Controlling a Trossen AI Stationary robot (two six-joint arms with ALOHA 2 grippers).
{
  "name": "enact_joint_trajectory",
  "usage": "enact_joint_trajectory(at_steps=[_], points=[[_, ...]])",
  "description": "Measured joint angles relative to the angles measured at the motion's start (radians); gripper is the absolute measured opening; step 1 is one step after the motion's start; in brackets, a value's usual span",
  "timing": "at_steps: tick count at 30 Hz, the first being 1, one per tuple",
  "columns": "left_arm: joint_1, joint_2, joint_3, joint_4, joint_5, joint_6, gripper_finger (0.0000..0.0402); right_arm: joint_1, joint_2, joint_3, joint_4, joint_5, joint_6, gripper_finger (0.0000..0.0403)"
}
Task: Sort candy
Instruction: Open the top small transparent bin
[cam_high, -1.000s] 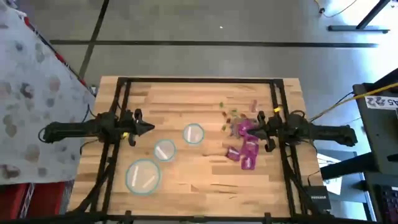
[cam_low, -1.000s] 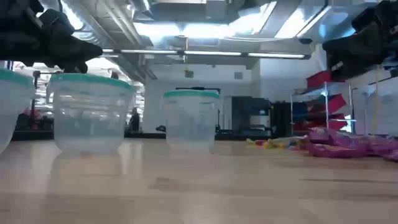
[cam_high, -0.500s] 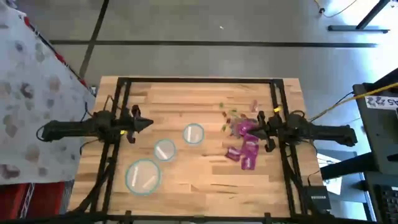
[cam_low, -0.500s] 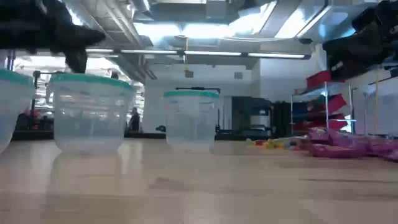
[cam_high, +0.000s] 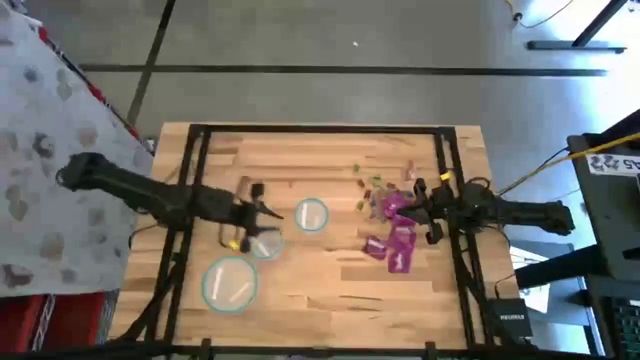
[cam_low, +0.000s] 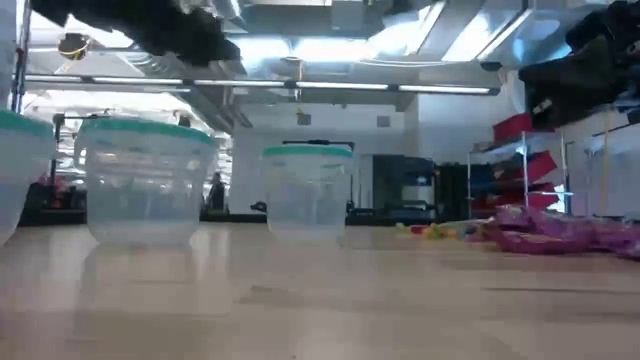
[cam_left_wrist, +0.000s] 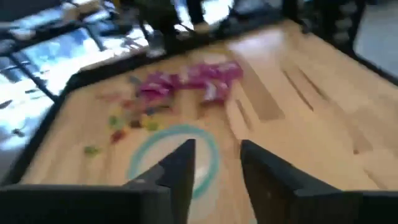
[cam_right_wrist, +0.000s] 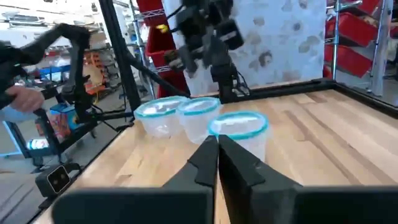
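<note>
The candy is a heap of magenta-purple packets (cam_high: 396, 230) on the right half of the table, with small green, yellow and pink pieces (cam_high: 375, 183) just beyond it. It also shows in the left wrist view (cam_left_wrist: 186, 79) and the low view (cam_low: 560, 230). Three clear bowls with teal rims stand in a slanting row: small (cam_high: 311, 214), middle (cam_high: 265, 242) and large (cam_high: 230, 283). My left gripper (cam_high: 270, 214) hovers open over the middle bowl's far rim, pointing toward the small bowl (cam_left_wrist: 174, 155) and the candy. My right gripper (cam_high: 416, 206) hangs shut at the heap's right side.
A black frame (cam_high: 320, 130) runs along the table's far edge and down both sides. Bare wood lies near the front edge between the large bowl and the heap. In the right wrist view a person's hand (cam_right_wrist: 15, 96) shows beyond the table's left side.
My left arm has swung from lying level at the table's left side to slanting in from the far left. Its gripper has gone right and a little nearer, to over the middle bowl, has risen, and has opened. My right arm has kept still.
</note>
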Motion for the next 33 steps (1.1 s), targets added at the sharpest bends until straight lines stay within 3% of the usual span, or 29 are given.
enact_joint_trajectory(at_steps=[6, 11, 22, 33], points=[[-0.047, 0.239, 0.054, 0.179, -0.061, 0.133, 0.0215, 0.000, 0.000, 0.000, 0.000, 0.000, 0.000, 0.0001], [-0.008, 0.359, 0.101, 0.201, -0.131, 0.199, 0.0247, 0.000, 0.000, 0.000, -0.001, 0.000, 0.000, 0.0001], [0.081, 0.447, 0.111, 0.196, -0.168, 0.112, 0.0238, 0.000, 0.000, 0.000, 0.000, 0.000, 0.000, 0.0001], [0.074, 0.474, 0.114, 0.189, -0.246, 0.035, 0.0237, 0.000, 0.000, 0.000, -0.001, 0.000, 0.000, 0.0001]])
